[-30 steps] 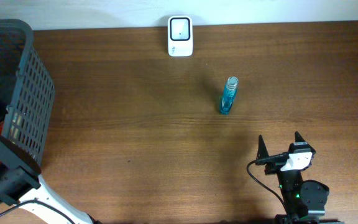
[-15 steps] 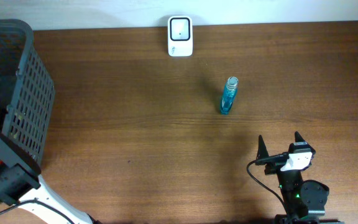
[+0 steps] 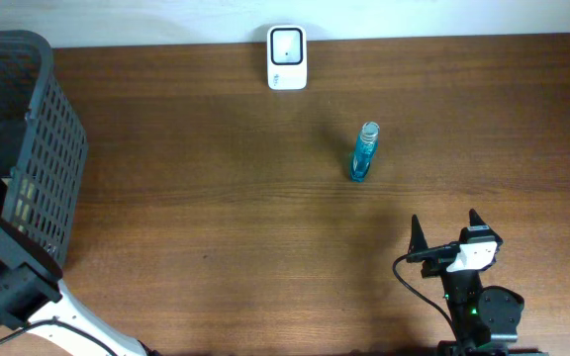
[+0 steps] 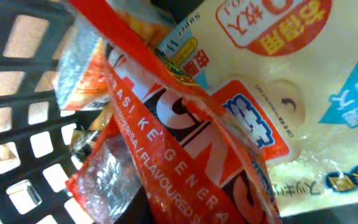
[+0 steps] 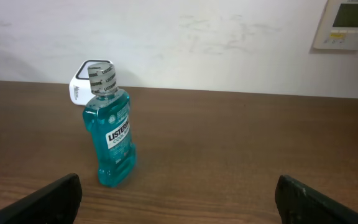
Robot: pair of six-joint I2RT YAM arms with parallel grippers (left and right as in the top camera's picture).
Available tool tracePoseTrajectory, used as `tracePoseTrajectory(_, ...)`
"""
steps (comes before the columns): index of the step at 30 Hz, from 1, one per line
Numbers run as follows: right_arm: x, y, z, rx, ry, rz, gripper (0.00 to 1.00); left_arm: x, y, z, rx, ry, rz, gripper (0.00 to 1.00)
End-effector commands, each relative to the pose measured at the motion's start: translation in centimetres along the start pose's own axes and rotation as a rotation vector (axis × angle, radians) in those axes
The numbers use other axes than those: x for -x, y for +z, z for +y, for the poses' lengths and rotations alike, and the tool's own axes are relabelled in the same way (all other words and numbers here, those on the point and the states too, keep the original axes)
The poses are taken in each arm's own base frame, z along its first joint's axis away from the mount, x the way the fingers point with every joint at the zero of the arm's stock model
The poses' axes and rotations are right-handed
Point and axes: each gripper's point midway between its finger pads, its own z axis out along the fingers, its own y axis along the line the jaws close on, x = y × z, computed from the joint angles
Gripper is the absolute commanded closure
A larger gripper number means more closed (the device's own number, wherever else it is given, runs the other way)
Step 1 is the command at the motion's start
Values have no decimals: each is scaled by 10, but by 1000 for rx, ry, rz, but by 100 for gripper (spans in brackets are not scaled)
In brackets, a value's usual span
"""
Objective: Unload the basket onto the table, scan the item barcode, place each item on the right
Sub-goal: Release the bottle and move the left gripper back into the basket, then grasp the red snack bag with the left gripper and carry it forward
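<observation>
Scan not yet done: red crinkly plastic snack packet (image 4: 166, 143) is seen inside the dark mesh basket (image 3: 59, 148), left hand's grip is closed on it, right hand (image 3: 444, 223) is held apart.

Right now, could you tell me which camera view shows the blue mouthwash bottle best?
The right wrist view: the mouthwash bottle stands upright close ahead, side-on, its label legible. Overhead shows it only small, from above. The left wrist view misses it, showing snack packets in the basket.
</observation>
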Motion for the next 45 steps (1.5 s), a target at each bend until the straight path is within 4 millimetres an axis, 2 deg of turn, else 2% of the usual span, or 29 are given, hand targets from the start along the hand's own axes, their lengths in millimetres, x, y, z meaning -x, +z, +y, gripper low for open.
tracePoseTrajectory(1,-3,0,-2,-11,4,3,2,36,-57,11,-103,-75,-151,100)
tracePoseTrajectory(4,-3,0,-2,-11,4,4,2,69,-142,26,-224,-142,-373,100)
tracePoseTrajectory(7,-3,0,-2,-11,4,4,2,85,-228,43,-358,-195,-585,100)
tracePoseTrajectory(8,-3,0,-2,-11,4,3,1,84,-295,51,-515,-263,-719,100)
tracePoseTrajectory(9,-3,0,-2,-11,4,3,2,81,-321,55,-592,-313,-760,100)
tracePoseTrajectory(12,-3,0,-2,-11,4,4,1,65,-383,58,-822,-435,-818,100)
tracePoseTrajectory(14,-3,0,-2,-11,4,3,2,46,-435,40,-1056,-395,-843,100)
tracePoseTrajectory(15,-3,0,-2,-11,4,3,2,30,-470,22,-1193,-287,-877,100)
tracePoseTrajectory(17,-3,0,-2,-11,4,4,2,7,-506,-7,-1334,-144,-882,100)
tracePoseTrajectory(19,-3,0,-2,-11,4,4,2,-28,-532,-54,-1461,12,-807,100)
tracePoseTrajectory(20,-3,0,-2,-11,4,3,2,-46,-537,-80,-1492,75,-742,100)
tracePoseTrajectory(22,-3,0,-2,-11,4,3,2,-81,-541,-129,-1510,228,-655,100)
tracePoseTrajectory(23,-3,0,-2,-11,4,4,2,-93,-535,-149,-1479,276,-622,100)
tracePoseTrajectory(26,-3,0,-2,-11,4,4,2,-124,-486,-215,-1238,361,-485,100)
tracePoseTrajectory(27,-3,0,-2,-11,4,3,2,-136,-477,-231,-1200,436,-468,100)
tracePoseTrajectory(29,-3,0,-2,-11,4,3,2,-171,-452,-277,-1134,659,-401,100)
tracePoseTrajectory(31,-3,0,-2,-11,4,3,2,-188,-429,-306,-1082,726,-318,100)
tracePoseTrajectory(34,-3,0,-2,-11,4,4,2,-203,-389,-350,-1017,779,-205,100)
tracePoseTrajectory(40,-3,0,-2,-11,4,4,2,-240,-300,-418,-867,857,20,100)
tracePoseTrajectory(43,-3,0,-2,-11,4,4,2,-258,-258,-441,-754,828,93,100)
tracePoseTrajectory(45,-3,0,-2,-11,4,3,2,-267,-243,-448,-703,846,101,100)
